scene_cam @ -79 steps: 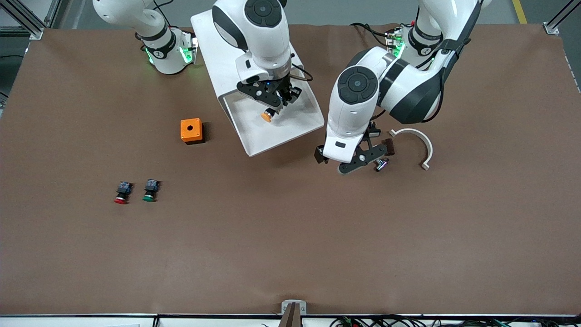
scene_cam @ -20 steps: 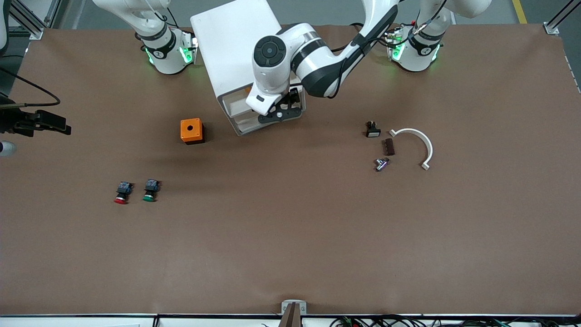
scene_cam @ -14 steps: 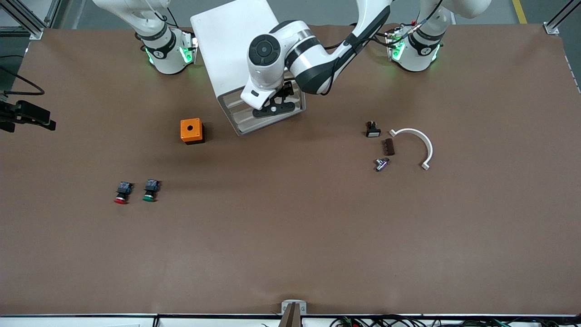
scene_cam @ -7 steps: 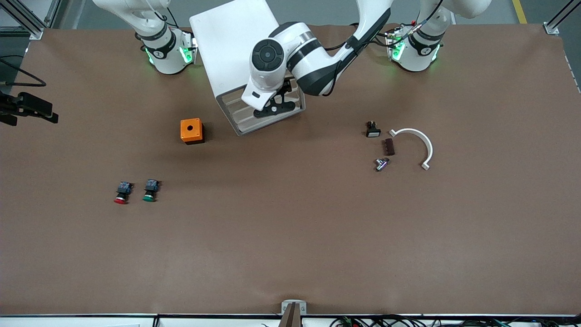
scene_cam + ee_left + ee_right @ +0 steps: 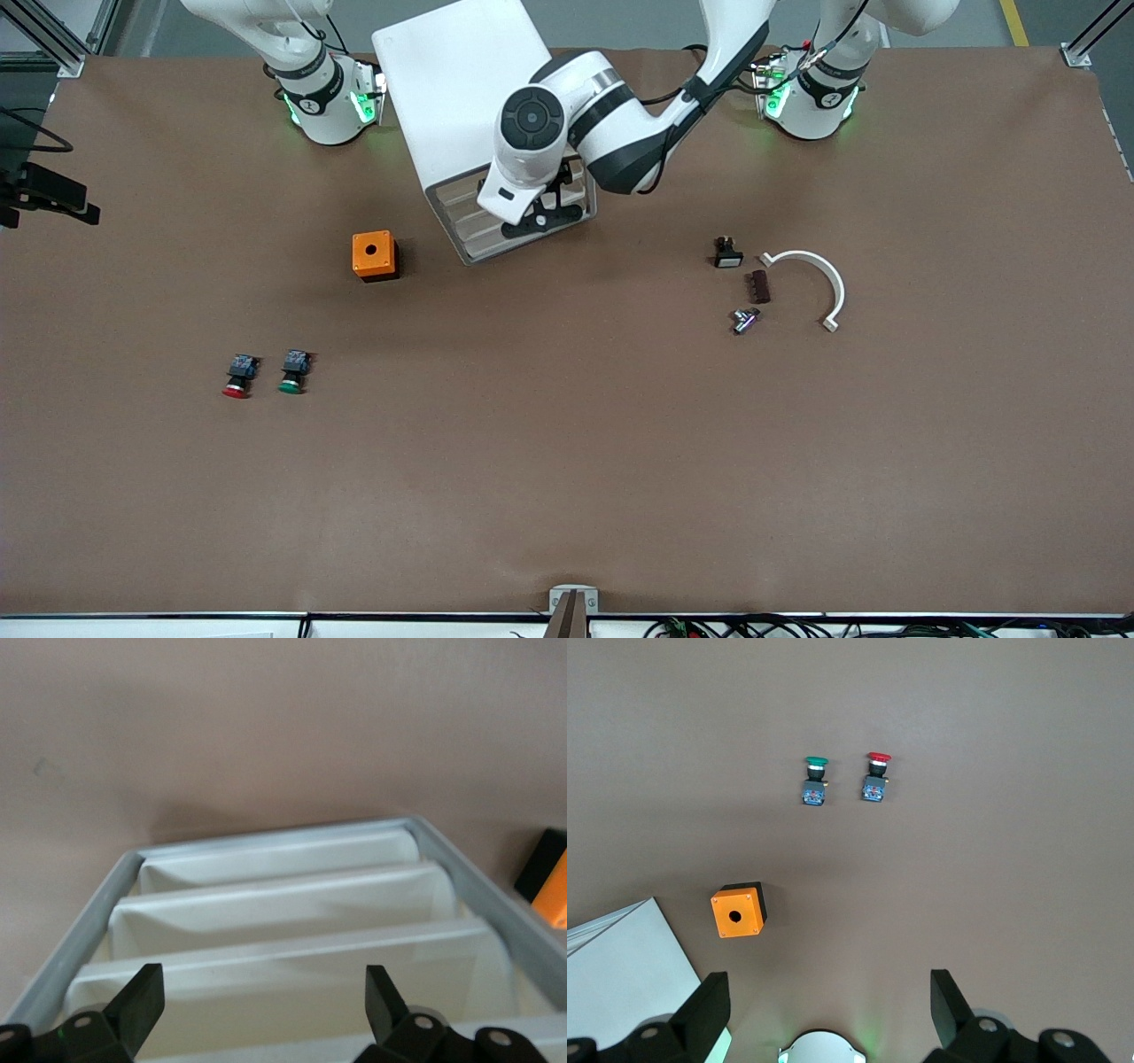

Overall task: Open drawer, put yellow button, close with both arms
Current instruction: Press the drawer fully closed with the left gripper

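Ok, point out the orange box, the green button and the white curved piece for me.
orange box (image 5: 372, 253): front view, on its top face beside the hole.
green button (image 5: 289, 385): front view, on its green cap.
white curved piece (image 5: 830, 276): front view, on the middle of the arc.

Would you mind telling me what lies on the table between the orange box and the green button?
Nothing: between the orange box and the green button only bare brown table shows, clearest in the right wrist view.

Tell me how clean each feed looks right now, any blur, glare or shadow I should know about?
Front view: sharp and evenly lit, soft shadows beside the orange box and under the left arm over the cabinet. Left wrist view: soft, hazy focus on the drawer fronts, left gripper open. Right wrist view: crisp on the red button and green button, right gripper open.
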Motion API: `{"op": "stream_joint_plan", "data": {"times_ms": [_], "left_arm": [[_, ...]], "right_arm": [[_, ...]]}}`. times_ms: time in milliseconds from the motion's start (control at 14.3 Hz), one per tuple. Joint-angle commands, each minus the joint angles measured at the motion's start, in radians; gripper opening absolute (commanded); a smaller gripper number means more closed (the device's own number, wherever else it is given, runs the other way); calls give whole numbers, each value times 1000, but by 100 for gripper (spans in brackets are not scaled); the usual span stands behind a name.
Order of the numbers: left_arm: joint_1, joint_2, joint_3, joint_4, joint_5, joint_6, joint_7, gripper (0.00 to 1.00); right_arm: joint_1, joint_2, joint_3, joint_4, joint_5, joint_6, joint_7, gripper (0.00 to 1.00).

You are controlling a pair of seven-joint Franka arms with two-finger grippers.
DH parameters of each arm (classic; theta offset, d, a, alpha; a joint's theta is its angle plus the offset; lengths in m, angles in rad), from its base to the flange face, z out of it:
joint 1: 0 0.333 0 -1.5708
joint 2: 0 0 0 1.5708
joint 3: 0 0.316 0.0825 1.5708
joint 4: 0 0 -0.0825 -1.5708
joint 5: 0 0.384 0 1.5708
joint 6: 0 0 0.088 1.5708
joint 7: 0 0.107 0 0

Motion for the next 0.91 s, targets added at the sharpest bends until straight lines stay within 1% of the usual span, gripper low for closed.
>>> {"op": "stream_joint_plan", "data": {"times_ms": [0, 209, 348, 627, 767, 836], "left_arm": [[46, -3, -1, 13, -15, -2, 4, 100], [128, -13, 1, 15, -13, -2, 4, 100], [202, -44, 1, 15, -13, -2, 3, 100], [332, -90, 1, 6, -10, -12, 1, 100], [398, -119, 1, 4, 42, -16, 3, 100], [435, -130, 1, 4, 98, -16, 1, 100]], "right_arm": [[-8, -76, 4, -83, 12, 33, -3, 100], [-9, -174, 4, -226, 10, 132, -8, 100], [-9, -210, 7, -275, 9, 154, -8, 100], [0, -234, 13, -303, 0, 171, -8, 100], [-1, -242, 11, -310, -2, 177, -9, 100], [-1, -244, 11, -316, -2, 180, -9, 100]]}}
